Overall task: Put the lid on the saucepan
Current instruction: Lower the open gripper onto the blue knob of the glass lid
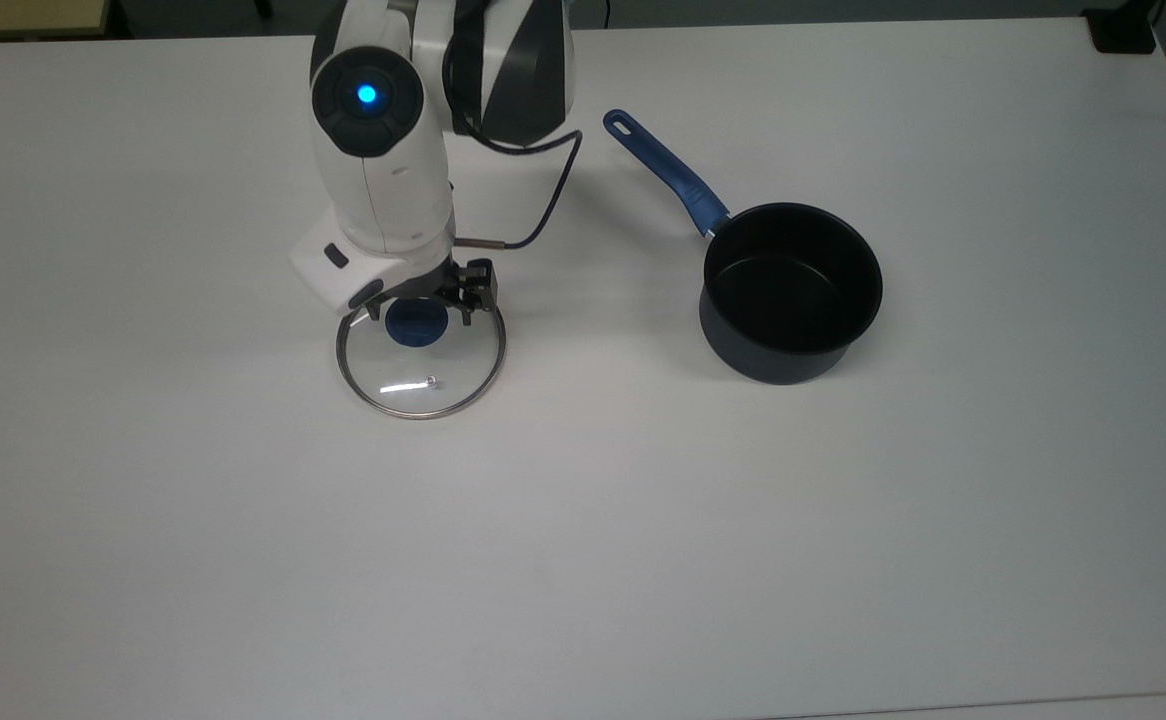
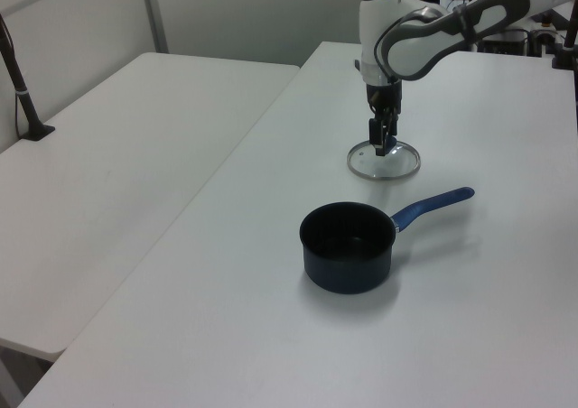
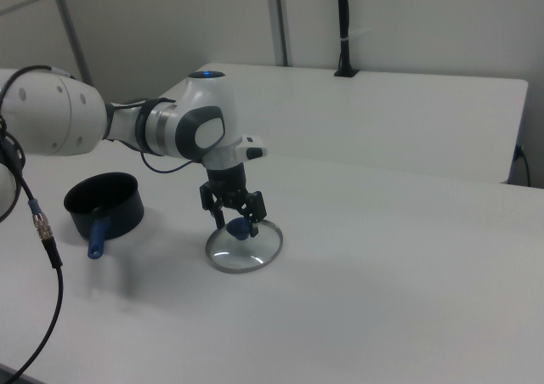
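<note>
Lid [image 1: 421, 358] lies flat on table [image 1: 583, 520], well apart from saucepan [image 1: 791, 291] to the top view's right. Gripper [image 3: 237, 223] sits directly over lid's blue knob [image 1: 417, 325], fingers spread wide either side of it, w/ knob btwn them, not clamped.

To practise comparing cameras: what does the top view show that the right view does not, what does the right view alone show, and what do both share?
Top view alone: the saucepan's empty black inside, and the hole at its handle's end. Right view alone: a second white table behind, with a black post on it, and the wall. Both: the lid lying flat on the table, apart from the saucepan, and the open gripper down at the lid's blue knob, a finger on each side.
</note>
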Motion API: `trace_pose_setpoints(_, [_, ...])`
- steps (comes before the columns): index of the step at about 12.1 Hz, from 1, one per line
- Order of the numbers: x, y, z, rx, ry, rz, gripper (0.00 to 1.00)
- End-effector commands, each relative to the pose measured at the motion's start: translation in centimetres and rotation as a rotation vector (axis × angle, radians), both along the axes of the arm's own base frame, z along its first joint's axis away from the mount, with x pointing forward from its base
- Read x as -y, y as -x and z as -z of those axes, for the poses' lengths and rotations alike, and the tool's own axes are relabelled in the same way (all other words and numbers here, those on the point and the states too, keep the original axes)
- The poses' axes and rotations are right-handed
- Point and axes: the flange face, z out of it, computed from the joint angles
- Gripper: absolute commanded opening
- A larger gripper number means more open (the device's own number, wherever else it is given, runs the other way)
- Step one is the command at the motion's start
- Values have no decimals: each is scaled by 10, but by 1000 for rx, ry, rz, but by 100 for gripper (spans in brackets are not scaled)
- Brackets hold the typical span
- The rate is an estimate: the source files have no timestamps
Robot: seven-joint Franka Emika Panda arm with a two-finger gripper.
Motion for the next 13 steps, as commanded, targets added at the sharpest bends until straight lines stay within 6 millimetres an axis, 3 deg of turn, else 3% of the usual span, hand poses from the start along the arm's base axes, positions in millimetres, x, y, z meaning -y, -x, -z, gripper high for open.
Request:
trace_pose_setpoints(1, [-4, -3, 0, 40, 19, 23, 93])
trace_pose_setpoints(4, [-3, -6, 4, 44, 21, 28, 90])
trace_pose_setpoints(10, [-4, -6, 1, 50, 20, 27, 61])
trace_pose_setpoints(13, [3, -4, -15, 59, 21, 40, 57])
